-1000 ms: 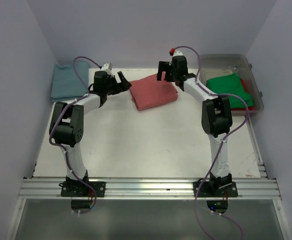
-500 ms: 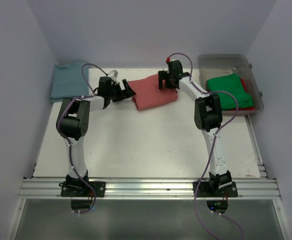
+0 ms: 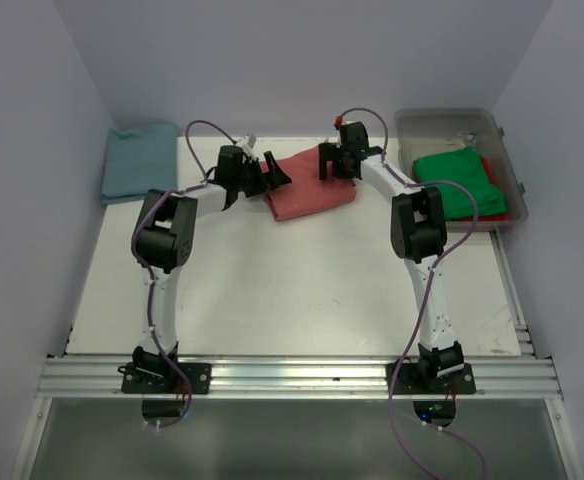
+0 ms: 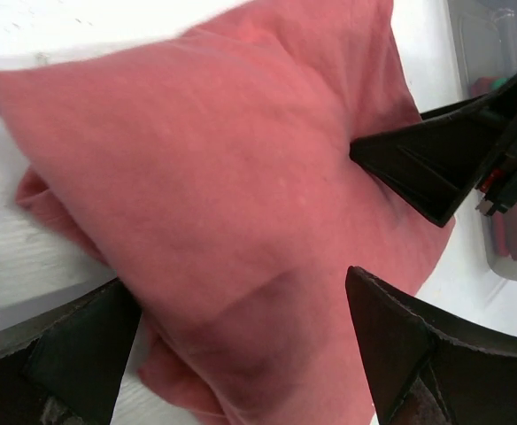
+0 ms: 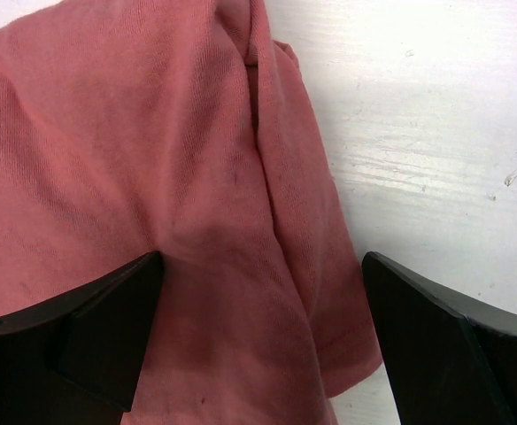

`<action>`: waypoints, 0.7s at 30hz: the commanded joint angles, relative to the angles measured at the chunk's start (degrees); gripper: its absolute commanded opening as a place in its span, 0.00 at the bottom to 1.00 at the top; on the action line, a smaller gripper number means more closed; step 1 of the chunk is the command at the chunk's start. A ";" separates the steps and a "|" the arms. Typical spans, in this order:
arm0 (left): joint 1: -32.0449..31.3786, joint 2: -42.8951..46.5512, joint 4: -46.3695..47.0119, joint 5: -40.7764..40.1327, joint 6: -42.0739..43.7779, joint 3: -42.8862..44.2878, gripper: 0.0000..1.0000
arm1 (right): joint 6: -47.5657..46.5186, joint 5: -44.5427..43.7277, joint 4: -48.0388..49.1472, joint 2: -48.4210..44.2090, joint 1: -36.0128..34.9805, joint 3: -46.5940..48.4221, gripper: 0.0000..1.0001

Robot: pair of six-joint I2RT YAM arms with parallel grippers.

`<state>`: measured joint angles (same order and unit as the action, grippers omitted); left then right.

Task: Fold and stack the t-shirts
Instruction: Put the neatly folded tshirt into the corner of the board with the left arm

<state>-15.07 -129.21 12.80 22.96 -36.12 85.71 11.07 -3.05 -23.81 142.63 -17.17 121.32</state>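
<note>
The salmon-red t-shirt (image 3: 310,187) lies folded at the back middle of the table. My left gripper (image 3: 272,172) is open at its left edge; in the left wrist view (image 4: 241,336) the jaws straddle the folded cloth (image 4: 223,168). My right gripper (image 3: 332,165) is open at the shirt's far right corner; in the right wrist view (image 5: 263,341) its jaws straddle the cloth's edge (image 5: 152,133). The teal-blue shirt (image 3: 137,172) lies folded at the back left. The green shirt (image 3: 457,180) lies in the bin on a red shirt (image 3: 500,208).
The clear plastic bin (image 3: 452,122) stands at the back right, close to my right arm. White walls close in the back and both sides. The right gripper's black fingers (image 4: 427,164) show in the left wrist view, across the shirt.
My left gripper has moved right, from beside the teal shirt up to the salmon shirt's left edge. My right gripper has come down onto the shirt's far corner. The shirt has not moved.
</note>
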 commanded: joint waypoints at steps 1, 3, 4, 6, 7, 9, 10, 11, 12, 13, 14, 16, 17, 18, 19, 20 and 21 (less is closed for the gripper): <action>-2.15 -3.33 -8.93 0.68 -2.81 -1.42 1.00 | -1.32 0.94 -0.80 -0.68 0.64 -1.78 0.99; -2.42 -3.68 -8.41 1.55 -3.87 -2.73 1.00 | -1.05 1.11 -0.53 -0.68 0.82 -2.22 0.99; -2.51 -4.03 -6.75 2.00 -4.92 -3.18 1.00 | -0.79 1.72 -0.27 -0.68 0.91 -2.49 0.99; -2.42 -5.17 -5.07 3.66 -6.33 -4.32 1.00 | -0.44 2.17 0.17 -0.68 1.08 -3.36 0.99; -2.42 -5.70 -2.28 4.63 -7.81 -4.59 1.00 | -0.17 2.34 0.43 -0.60 1.08 -3.45 0.99; -2.42 -7.02 1.51 7.87 -9.93 -5.64 1.00 | 0.09 2.87 0.70 -0.42 1.17 -4.24 0.99; -2.33 -7.37 5.88 8.76 -12.02 -6.08 1.00 | 0.53 2.87 0.87 -0.59 1.17 -4.59 0.98; -2.24 -7.81 7.05 9.29 -13.00 -5.91 1.00 | 0.79 3.74 1.31 -0.68 1.26 -5.12 0.98; -2.07 -8.60 8.46 10.86 -13.97 -5.91 0.95 | 1.06 4.45 1.75 -0.86 1.26 -6.08 0.98; -1.98 -9.04 13.17 11.92 -16.24 -6.17 0.92 | 1.49 4.72 2.10 -1.29 1.26 -6.61 0.97; -1.89 -9.57 16.00 12.80 -17.57 -6.61 0.81 | 1.85 5.50 2.54 -1.39 1.26 -7.14 0.97; -1.80 -9.92 22.93 14.74 -21.25 -6.79 0.68 | 2.64 6.30 3.51 -1.91 1.26 -8.55 0.96; -1.80 -10.53 24.63 14.92 -22.32 -6.35 0.52 | 2.81 6.91 3.60 -2.00 1.17 -9.25 0.96; -1.80 -10.80 26.21 15.36 -24.07 -5.74 0.45 | 2.90 7.35 4.03 -2.09 1.17 -9.60 0.96; -1.80 -11.15 26.84 15.53 -24.87 -4.43 0.39 | 3.17 7.62 4.21 -2.44 1.17 -9.96 0.96; -1.89 -11.59 27.45 15.62 -25.40 -3.89 0.31 | 3.43 7.79 4.39 -2.53 1.17 -10.83 0.95; -1.89 -11.51 28.33 15.62 -26.54 -3.36 0.24 | 3.61 8.40 4.91 -2.70 1.17 -11.36 0.95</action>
<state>-16.38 -138.69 38.13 36.03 -58.06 81.36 12.14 1.32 -14.92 139.83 -15.84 113.54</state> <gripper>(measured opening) 0.291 0.954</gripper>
